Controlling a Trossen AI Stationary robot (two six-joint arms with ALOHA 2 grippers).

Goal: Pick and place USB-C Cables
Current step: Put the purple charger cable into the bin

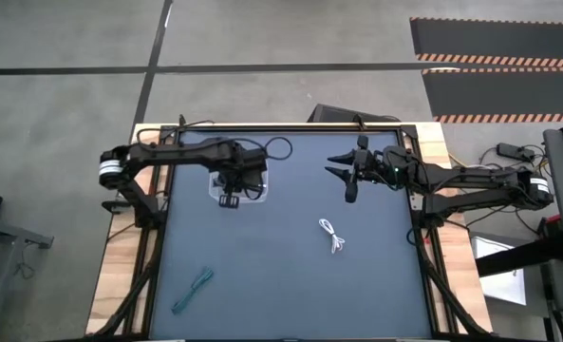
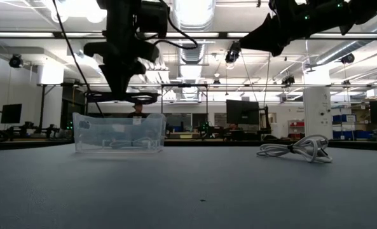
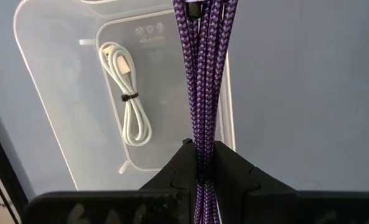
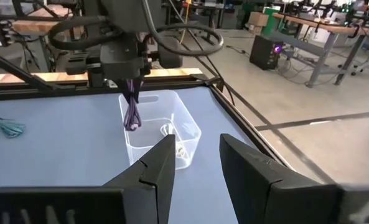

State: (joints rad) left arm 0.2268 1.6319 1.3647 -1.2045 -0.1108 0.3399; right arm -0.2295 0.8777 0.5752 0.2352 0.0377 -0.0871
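Left tool (image 4: 132, 84) pinches purple cable (image 3: 204, 81) over clear box (image 4: 172, 134), ready for drop beside white cable (image 3: 127, 93). Right tool (image 4: 196, 165) parted, empty, waits aside.

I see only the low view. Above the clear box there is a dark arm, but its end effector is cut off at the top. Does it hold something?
Observer: Yes. The left end effector is shut on the purple cable, which hangs over the clear box.
Operator: Is the box empty?
Observer: No. One white cable, tied in a bundle, lies on its floor.
Operator: I see one more white cable on the table. Are there others?
Observer: That white one lies near the table's middle. A teal cable lies near the front left corner.
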